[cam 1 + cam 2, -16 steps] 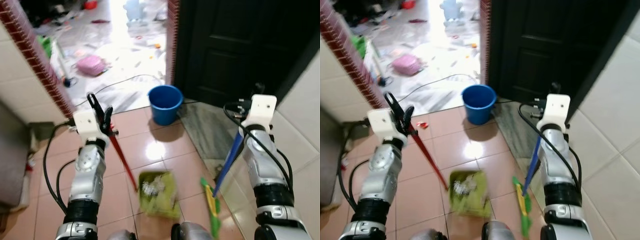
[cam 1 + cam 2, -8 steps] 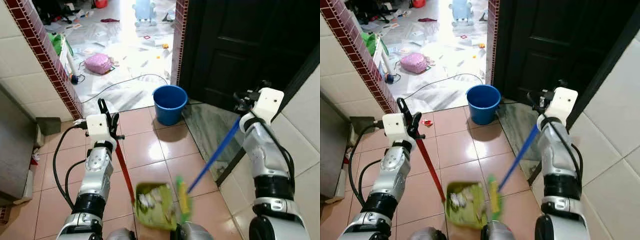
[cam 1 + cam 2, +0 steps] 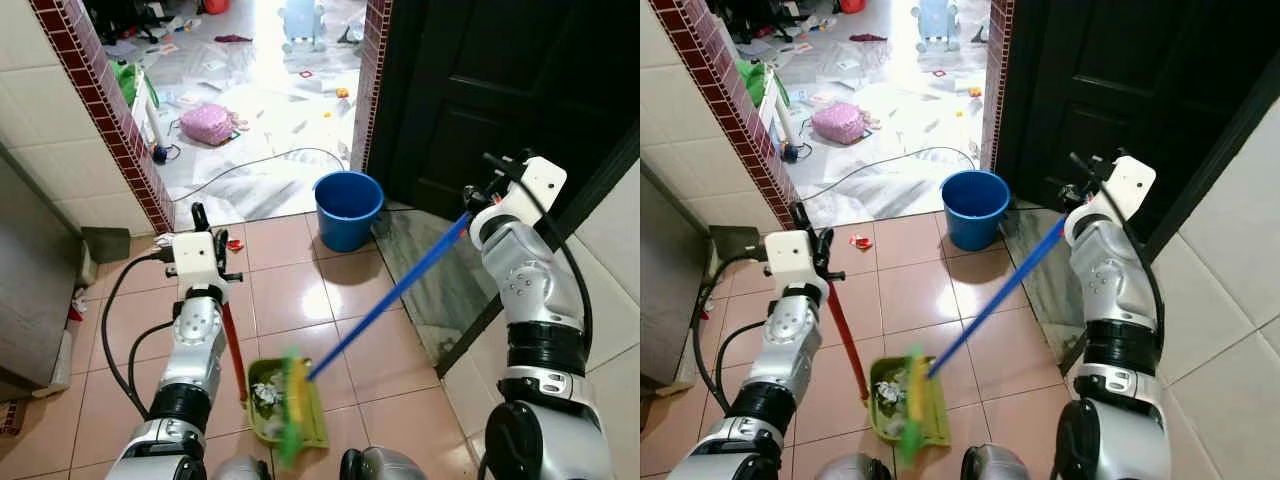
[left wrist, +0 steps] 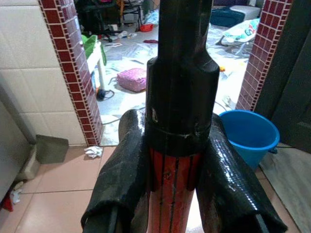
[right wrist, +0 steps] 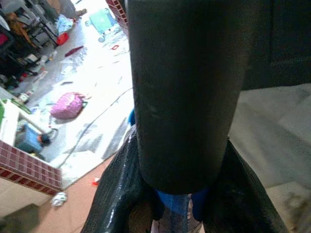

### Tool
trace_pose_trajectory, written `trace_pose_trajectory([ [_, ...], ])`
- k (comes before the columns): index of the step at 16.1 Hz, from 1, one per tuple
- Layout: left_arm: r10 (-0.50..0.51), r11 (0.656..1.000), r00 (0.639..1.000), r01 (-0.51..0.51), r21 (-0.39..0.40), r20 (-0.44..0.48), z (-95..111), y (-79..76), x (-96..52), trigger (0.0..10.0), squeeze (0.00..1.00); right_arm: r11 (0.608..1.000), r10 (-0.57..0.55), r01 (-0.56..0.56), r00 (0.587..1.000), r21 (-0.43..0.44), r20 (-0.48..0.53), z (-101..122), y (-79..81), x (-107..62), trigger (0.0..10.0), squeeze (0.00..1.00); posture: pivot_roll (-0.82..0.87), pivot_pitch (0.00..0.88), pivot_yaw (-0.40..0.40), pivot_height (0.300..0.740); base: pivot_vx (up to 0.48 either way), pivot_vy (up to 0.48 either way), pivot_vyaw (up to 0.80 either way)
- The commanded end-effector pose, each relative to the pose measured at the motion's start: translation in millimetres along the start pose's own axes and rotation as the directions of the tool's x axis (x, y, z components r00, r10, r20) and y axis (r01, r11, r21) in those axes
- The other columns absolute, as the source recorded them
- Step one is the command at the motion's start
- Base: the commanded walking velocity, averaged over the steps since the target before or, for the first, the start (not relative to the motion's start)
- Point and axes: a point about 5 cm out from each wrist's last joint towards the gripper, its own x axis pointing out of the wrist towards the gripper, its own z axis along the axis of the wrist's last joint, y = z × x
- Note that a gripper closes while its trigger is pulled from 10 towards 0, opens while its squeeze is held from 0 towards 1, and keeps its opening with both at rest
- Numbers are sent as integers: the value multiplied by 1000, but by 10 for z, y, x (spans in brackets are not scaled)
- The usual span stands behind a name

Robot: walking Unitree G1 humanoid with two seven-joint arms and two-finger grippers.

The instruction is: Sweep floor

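On the tiled floor at the doorway, broom head meets dustpan

The right end effector (image 5: 170, 204) is clamped on the blue broom (image 3: 385, 302), whose long handle slants down and leftward from it to the green head over the green dustpan (image 3: 283, 404). The left end effector (image 4: 177, 194), closed on the red dustpan handle (image 3: 233, 340), is the nearer arm, holding the pan almost straight below itself. A blue bucket (image 3: 348, 207) stands well apart, near the dark door (image 3: 480, 90)
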Motion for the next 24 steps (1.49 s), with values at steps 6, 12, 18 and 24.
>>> trace_pose_trajectory([
  [6, 2, 1000, 997, -2, -7, 77, 154, -19, 89, 10000, 0, 968, 222, -199, 963, -155, 155, 382, 329, -97, 10000, 0, -169, 0, 16, 740, 0, 0, 0],
  [12, 39, 999, 996, -38, -16, 86, 164, 50, 117, 10000, 0, 895, 367, -285, 908, -343, 203, 478, 501, -188, 10000, 0, -169, 0, 8, 740, 0, 0, 0],
  [18, 42, 997, 989, -32, -75, 141, 310, 181, 126, 10000, 0, 879, 315, -207, 928, -430, 199, 271, 288, -178, 10000, 0, -157, 0, 9, 740, 0, 0, 0],
  [24, 143, 989, 987, -145, 24, 72, 194, 454, 100, 10000, 0, 842, 310, -173, 930, -510, 196, 58, 227, -182, 10000, 0, -145, 1, 20, 740, 0, 0, 0],
])
